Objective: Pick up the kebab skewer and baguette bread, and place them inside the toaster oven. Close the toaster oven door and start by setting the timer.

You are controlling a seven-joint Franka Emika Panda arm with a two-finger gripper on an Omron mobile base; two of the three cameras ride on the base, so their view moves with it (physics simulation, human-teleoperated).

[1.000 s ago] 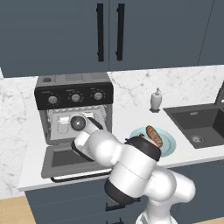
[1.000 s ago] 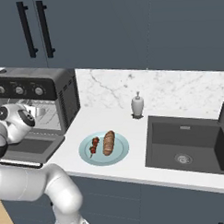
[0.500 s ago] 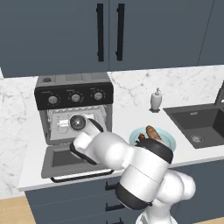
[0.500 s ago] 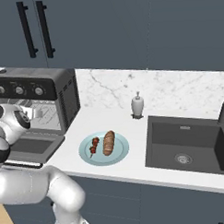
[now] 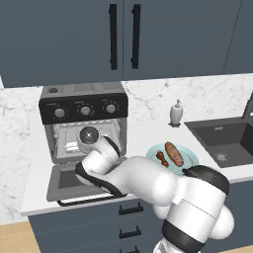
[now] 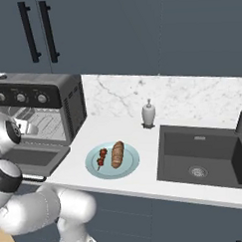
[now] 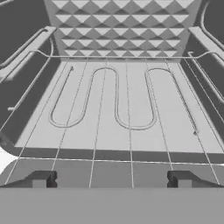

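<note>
The kebab skewer point(image 5: 161, 158) point(image 6: 101, 158) and the baguette bread point(image 5: 174, 153) point(image 6: 117, 154) lie side by side on a pale blue plate point(image 5: 190, 154) point(image 6: 130, 165) right of the toaster oven point(image 5: 84, 96) point(image 6: 72, 107). The toaster oven door point(image 5: 62, 180) point(image 6: 35, 159) hangs open, folded down flat. My hand point(image 5: 89, 136) sits at the oven's mouth, pointing inward. In the hand view my gripper point(image 7: 111, 180) is open and empty, its tips just in front of the wire rack point(image 7: 127, 100).
A white soap dispenser point(image 5: 176, 113) point(image 6: 149, 113) stands by the marble backsplash. A dark sink point(image 5: 227, 143) point(image 6: 204, 156) lies to the right of the plate. Dark cabinets with black handles point(image 5: 123, 37) hang above the oven.
My elbow and upper arm have swung to the right and lower. The hand has stayed at the oven mouth, still open. Skewer, bread and door have not moved.
</note>
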